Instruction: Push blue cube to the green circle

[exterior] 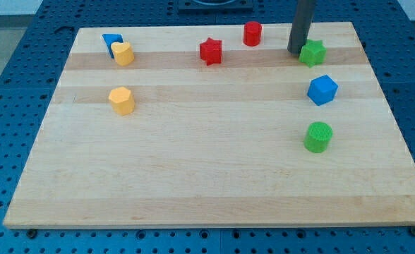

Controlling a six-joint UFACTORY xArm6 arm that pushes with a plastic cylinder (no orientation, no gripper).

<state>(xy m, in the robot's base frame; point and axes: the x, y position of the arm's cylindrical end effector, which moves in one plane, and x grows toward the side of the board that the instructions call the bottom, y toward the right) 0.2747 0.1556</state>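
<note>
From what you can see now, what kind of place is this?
Probably a robotics lab bench: a wooden board lies on a blue perforated table, with small coloured blocks like the blue cube, and my tip beside the green star.

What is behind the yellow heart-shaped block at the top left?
A blue block sits behind the yellow heart-shaped block, toward the view's top-left, apparently touching it. Only its upper part shows; the heart covers the rest, so its full shape cannot be told.

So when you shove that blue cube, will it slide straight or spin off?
The blue cube looks small and flat-based, so it probably slides, not tips. It sits corner-on, so an off-centre push from my tip may rotate it away from the green cylinder.
</note>
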